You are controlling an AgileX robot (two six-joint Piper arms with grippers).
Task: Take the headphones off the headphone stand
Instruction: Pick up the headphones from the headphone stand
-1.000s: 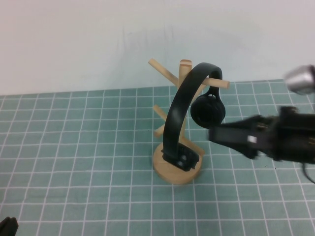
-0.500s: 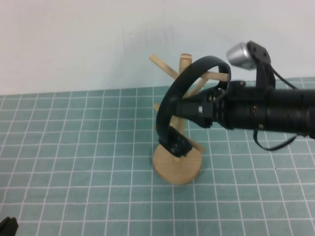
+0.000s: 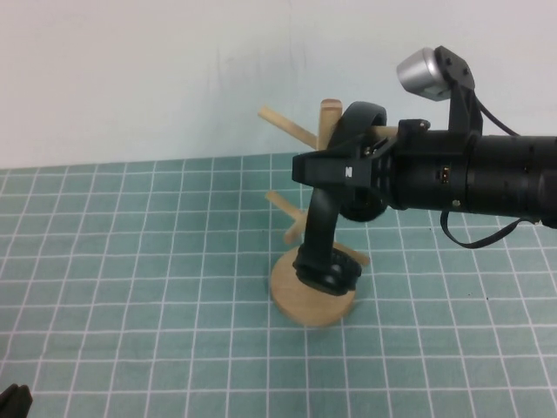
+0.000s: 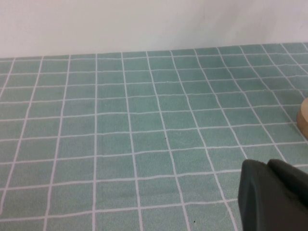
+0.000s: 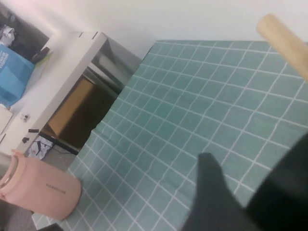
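Observation:
The black headphones (image 3: 324, 228) hang on the light wooden headphone stand (image 3: 306, 304) in the high view. The band runs from the top pegs down to an ear cup (image 3: 329, 274) resting over the round base. My right gripper (image 3: 306, 166) reaches in from the right at the band's upper half and crosses it. Its jaws stand apart. In the right wrist view one finger (image 5: 214, 192) shows beside a dark blurred mass, with a stand peg (image 5: 281, 34) above. My left gripper (image 3: 12, 401) is shut and empty, low at the near left corner; it also shows in the left wrist view (image 4: 269, 195).
A green grid mat (image 3: 130, 261) covers the table, with a white wall behind. The right wrist view shows the mat's edge, a pink bottle (image 5: 41, 190) and a white shelf (image 5: 72, 62) beyond it. The left wrist view shows the stand's base edge (image 4: 303, 118).
My right arm swept in from the right to the band and rose a little. The headphones turned on the stand, and the lower ear cup swung over the base.

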